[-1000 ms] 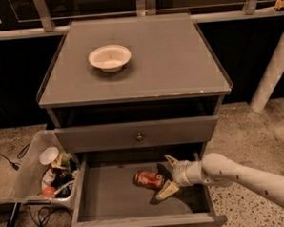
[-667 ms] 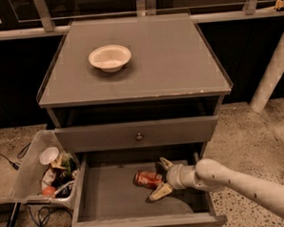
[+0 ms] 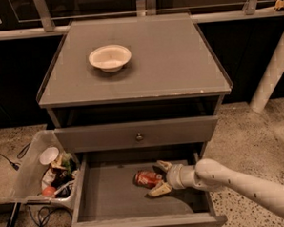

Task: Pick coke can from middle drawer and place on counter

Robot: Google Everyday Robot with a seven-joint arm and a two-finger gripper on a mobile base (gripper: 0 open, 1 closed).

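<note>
The coke can (image 3: 146,178) lies on its side on the grey floor of the open middle drawer (image 3: 113,195), near the middle. My gripper (image 3: 160,178) reaches in from the right on a white arm. Its tan fingers are open, one behind the can's right end and one in front of it, straddling that end. The counter (image 3: 168,61) is the grey cabinet top above.
A white bowl (image 3: 110,57) sits on the counter's left back part. A closed drawer front with a round knob (image 3: 139,136) is above the open drawer. A clear bin of trash (image 3: 45,170) stands left of the cabinet. A white pole (image 3: 272,70) leans at the right.
My gripper has moved left along the drawer, and its open fingers now straddle the can's right end. The can has not moved.
</note>
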